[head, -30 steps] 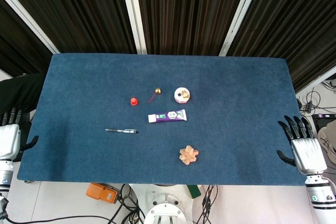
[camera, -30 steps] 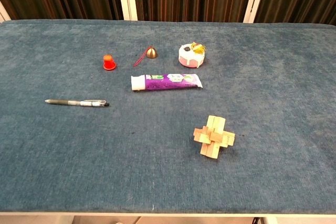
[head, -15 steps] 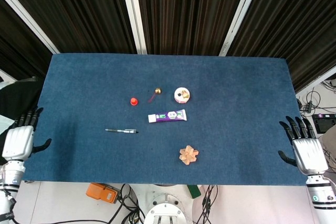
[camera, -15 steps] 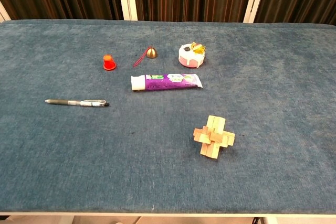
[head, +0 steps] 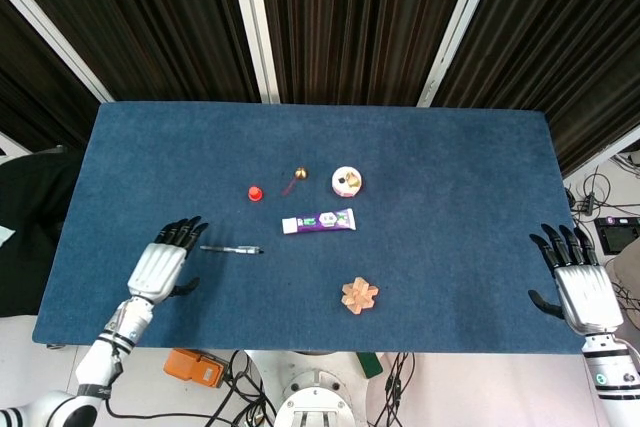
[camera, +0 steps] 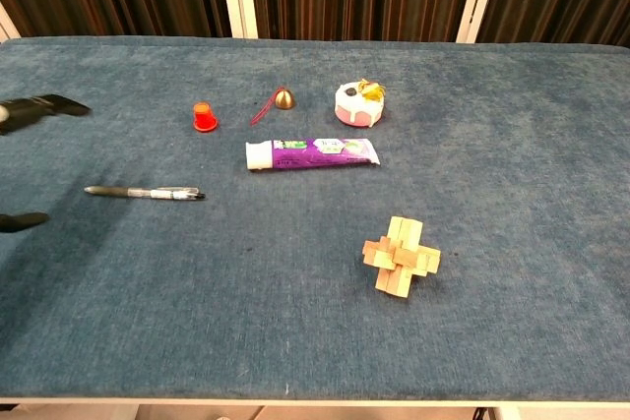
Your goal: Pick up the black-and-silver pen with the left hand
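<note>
The black-and-silver pen [head: 231, 249] [camera: 145, 192] lies flat on the blue table, left of centre, pointing left to right. My left hand [head: 164, 264] hovers over the table just left of the pen's end, fingers spread and holding nothing; its dark fingertips [camera: 44, 105] show at the chest view's left edge. My right hand [head: 577, 282] stays open beyond the table's right edge, far from the pen.
A purple-and-white tube [head: 318, 220] lies right of the pen. Behind it sit a small red cap [head: 255, 192], a brass bell [head: 300, 174] and a round white-pink object [head: 347, 181]. A wooden puzzle [head: 359, 296] sits nearer the front edge.
My left hand has swung in from beyond the table's left edge to a spot beside the pen's left end. The pen and the right hand have not moved.
</note>
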`<state>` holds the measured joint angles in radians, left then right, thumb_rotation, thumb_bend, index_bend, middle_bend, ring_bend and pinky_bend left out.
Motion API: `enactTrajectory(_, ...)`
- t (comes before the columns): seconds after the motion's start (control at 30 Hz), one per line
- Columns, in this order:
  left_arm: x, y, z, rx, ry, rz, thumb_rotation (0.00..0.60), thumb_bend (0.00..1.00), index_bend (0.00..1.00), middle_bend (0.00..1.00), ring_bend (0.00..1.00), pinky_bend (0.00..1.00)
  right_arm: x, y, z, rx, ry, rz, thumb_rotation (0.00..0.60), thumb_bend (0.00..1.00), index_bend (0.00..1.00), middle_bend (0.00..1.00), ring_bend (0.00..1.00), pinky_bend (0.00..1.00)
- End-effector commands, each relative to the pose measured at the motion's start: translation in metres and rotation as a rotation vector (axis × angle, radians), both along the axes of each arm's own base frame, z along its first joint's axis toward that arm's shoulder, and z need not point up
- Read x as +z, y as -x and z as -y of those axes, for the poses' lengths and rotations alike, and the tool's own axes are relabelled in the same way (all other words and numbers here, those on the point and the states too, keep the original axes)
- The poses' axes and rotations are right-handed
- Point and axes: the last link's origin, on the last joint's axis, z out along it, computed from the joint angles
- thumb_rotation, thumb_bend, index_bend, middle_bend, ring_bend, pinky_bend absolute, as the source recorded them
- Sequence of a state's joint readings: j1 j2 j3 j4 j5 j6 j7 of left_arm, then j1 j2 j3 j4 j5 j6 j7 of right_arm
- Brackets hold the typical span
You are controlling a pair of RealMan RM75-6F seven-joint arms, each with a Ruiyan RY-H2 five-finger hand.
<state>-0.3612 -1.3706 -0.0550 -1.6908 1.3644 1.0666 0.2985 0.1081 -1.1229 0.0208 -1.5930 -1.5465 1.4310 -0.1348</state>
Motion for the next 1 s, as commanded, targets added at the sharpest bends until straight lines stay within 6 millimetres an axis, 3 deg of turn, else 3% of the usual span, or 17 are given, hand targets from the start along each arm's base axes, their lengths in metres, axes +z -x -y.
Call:
enactTrajectory(0.03, -0.022, -0.028, -0.014, -0.032, 0.04, -0.012, 0.6, 0.23, 0.11, 0.0, 0.0, 0.1, 0.0, 0.0, 0.0, -0.001, -0.002, 0.001, 0.6, 0.36, 0.2, 0.12, 0.03, 0.05)
enactTrajectory(0.27, -0.04, -0.047, -0.026, -0.038, 0.07, -0.034, 0.6, 0.23, 0.21, 0.0, 0.0, 0.1, 0.0, 0.0, 0.0, -0.007, -0.004, 0.004, 0.6, 0.36, 0.2, 0.12, 0.03, 0.05)
enactTrajectory(0.73, -0.054, -0.047, -0.048, -0.003, 0.074, -0.057, 0.6, 0.25, 0.31, 0.0, 0.0, 0.1, 0.001, 0.001, 0.0, -0.018, -0.004, 0.013, 0.6, 0.36, 0.2, 0.12, 0.03, 0.05)
enactTrajectory(1.0, -0.054, -0.044, -0.053, 0.002, 0.06, -0.056, 0.6, 0.3, 0.39, 0.0, 0.0, 0.1, 0.001, 0.001, 0.001, -0.022, -0.007, 0.015, 0.6, 0.36, 0.2, 0.12, 0.03, 0.05)
